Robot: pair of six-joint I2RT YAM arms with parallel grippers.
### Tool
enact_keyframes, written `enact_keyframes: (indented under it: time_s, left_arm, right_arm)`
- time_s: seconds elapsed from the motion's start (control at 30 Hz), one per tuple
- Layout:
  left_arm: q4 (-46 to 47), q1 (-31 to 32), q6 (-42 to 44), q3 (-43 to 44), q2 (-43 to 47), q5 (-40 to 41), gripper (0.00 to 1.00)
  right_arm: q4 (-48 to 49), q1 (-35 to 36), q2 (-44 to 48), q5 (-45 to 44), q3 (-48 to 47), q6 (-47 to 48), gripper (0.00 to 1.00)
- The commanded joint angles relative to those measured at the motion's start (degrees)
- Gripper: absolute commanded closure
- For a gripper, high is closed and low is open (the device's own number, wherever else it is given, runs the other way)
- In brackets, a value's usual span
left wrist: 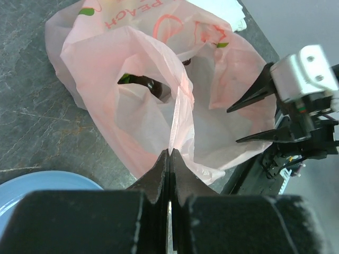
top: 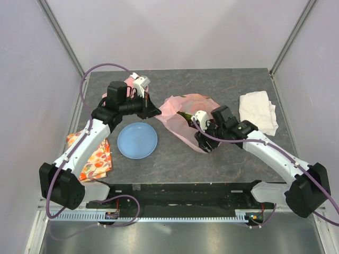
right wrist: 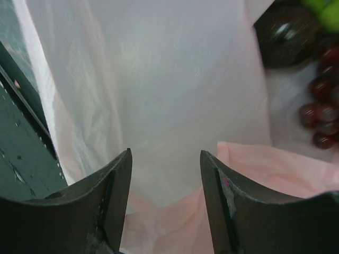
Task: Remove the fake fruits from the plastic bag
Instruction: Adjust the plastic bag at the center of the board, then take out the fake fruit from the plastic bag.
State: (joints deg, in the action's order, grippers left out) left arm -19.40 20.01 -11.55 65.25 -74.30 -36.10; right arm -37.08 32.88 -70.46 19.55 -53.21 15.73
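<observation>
The translucent pink plastic bag (top: 183, 119) lies in the middle of the table, its mouth pulled open. My left gripper (top: 154, 111) is shut on the bag's rim, with film pinched between its fingers in the left wrist view (left wrist: 169, 154). My right gripper (top: 203, 142) is open and empty at the bag's near right side. In the right wrist view (right wrist: 165, 152) it is just over bag film. Inside the bag I see a red grape bunch (right wrist: 320, 116), a dark avocado (right wrist: 286, 32) and a bit of a green fruit (right wrist: 318, 8). A dark fruit (left wrist: 145, 84) shows through the opening.
A blue plate (top: 137, 140) sits near the left of the bag. A white towel (top: 258, 111) lies at the right, a patterned orange cloth (top: 95, 156) at the left. A pink object (top: 128, 82) sits behind the left arm. White walls enclose the table.
</observation>
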Motion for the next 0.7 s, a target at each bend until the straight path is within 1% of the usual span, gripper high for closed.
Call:
enact_keyframes:
  time_s: [0.0, 0.03, 0.17, 0.2, 0.27, 0.3, 0.4, 0.5, 0.53, 0.67]
  left_arm:
    - [2.61, 0.03, -2.07, 2.33, -0.49, -1.7, 0.98]
    - [2.61, 0.03, -1.9, 2.25, -0.67, -1.7, 0.98]
    - [2.61, 0.12, -1.19, 1.9, -1.11, -2.14, 0.99]
    - [2.52, 0.12, -1.11, 1.81, -1.11, -2.22, 0.98]
    - [2.61, 0.12, -0.93, 1.63, -0.67, -2.22, 0.98]
    - [2.61, 0.12, -0.84, 1.54, -0.49, -2.14, 0.98]
    - [2.61, 0.03, -0.93, 1.54, 0.3, -1.87, 0.98]
    - [2.7, 0.03, -0.67, 1.28, 0.83, -1.78, 0.98]
    - [2.7, 0.03, -0.58, 1.19, 0.91, -1.7, 0.98]
    - [2.79, -0.06, -0.49, 0.32, 1.09, -1.87, 0.99]
  right_arm:
    - [3.05, -0.19, -2.21, -1.53, -9.88, -1.83, 0.39]
    - [3.94, -0.19, -3.19, -1.71, -12.42, -2.01, 0.37]
    - [8.16, -0.63, -8.28, -4.6, -17.09, -2.28, 0.34]
    - [9.21, -0.8, -10.82, -5.13, -17.8, -2.37, 0.34]
    - [10.01, -1.85, -13.64, -6.36, -19.73, -4.64, 0.33]
    - [10.53, -2.38, -16.44, -6.45, -20.35, -5.52, 0.33]
    - [12.81, -3.61, -20.23, -9.34, -21.23, -8.78, 0.33]
    - [14.92, -4.49, -23.22, -12.68, -21.5, -10.89, 0.3]
    - [15.37, -4.93, -24.02, -13.04, -22.02, -11.5, 0.27]
    - [17.12, -6.43, -28.58, -13.4, -23.95, -15.71, 0.25]
